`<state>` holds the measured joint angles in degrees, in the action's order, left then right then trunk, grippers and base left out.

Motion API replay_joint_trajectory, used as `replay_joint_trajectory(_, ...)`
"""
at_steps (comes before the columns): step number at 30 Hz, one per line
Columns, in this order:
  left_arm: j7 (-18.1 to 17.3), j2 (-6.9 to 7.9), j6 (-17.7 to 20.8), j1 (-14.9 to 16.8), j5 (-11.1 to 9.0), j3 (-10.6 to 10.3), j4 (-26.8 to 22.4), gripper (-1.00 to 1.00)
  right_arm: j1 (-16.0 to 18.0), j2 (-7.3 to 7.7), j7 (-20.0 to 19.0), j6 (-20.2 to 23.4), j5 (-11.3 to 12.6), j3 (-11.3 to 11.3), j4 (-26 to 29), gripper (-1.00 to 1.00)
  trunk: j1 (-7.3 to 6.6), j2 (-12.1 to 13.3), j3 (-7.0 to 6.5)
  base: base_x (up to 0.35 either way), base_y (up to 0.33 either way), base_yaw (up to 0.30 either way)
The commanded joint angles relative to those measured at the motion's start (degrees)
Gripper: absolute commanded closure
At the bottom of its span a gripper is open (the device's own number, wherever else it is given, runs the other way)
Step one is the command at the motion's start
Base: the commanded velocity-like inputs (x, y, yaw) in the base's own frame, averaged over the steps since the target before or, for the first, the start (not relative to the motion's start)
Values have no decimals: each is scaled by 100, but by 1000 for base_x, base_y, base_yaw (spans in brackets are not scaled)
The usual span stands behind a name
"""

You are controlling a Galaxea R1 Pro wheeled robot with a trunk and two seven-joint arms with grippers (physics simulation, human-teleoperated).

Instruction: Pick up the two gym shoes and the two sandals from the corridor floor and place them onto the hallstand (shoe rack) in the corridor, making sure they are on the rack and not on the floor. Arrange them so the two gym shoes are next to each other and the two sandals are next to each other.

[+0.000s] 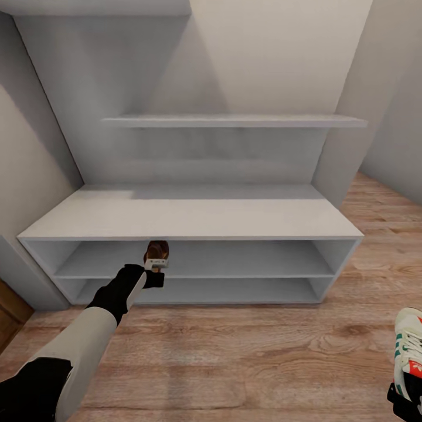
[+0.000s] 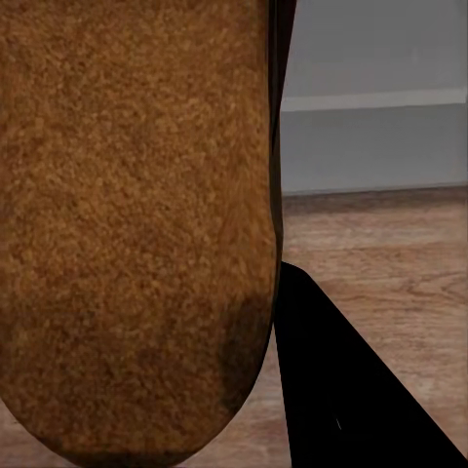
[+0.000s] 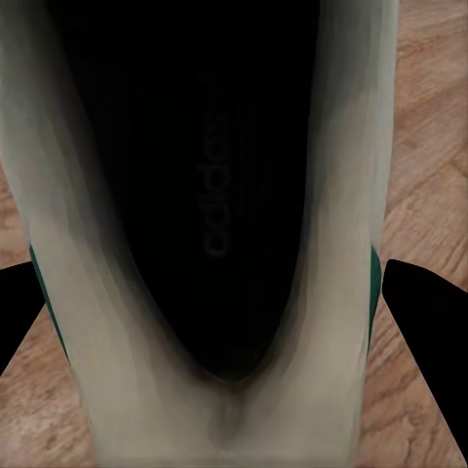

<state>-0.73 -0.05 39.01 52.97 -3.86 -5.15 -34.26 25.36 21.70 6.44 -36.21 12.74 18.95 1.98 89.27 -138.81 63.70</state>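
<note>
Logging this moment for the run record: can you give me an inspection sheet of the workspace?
Surface: wood-plank floor; white rack with bare top and two open shelves.
Job's things: sandal held in front of the upper shelf opening, off the floor; sneaker at the head view's right edge.
Clutter: nothing seen.
Grippers: left gripper shut on the sandal; right gripper at the sneaker's heel, fingers either side in the wrist view, grip cannot be told.
Cables: nothing seen.
Surroundings: wall shelf above the rack, plain pale walls.
</note>
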Motion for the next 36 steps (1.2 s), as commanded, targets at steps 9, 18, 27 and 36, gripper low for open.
replay_joint_trajectory(9, -7, -6, 28, 3, -18, -21, -10, 100, 4, -17, -2, -18, 61, -6, -4, 100, 153, -283, 170, 2, 0, 0)
replay_joint_trajectory(18, -7, 4, 25, 5, -18, -13, -28, 100, 4, -17, -2, -17, 62, -5, -4, 100, 218, -403, 286, 0, 0, 0)
replay_joint_trajectory(27, -4, 9, -30, 3, -13, -10, -5, 100, 4, -16, -2, -17, 62, -5, -4, 100, 218, -403, 293, 72, 0, 0)
replay_joint_trajectory(36, -2, 14, -49, 3, -18, -4, -2, 100, 4, -15, -2, -17, 62, -5, -4, 100, 218, -403, 293, 222, 0, 0)
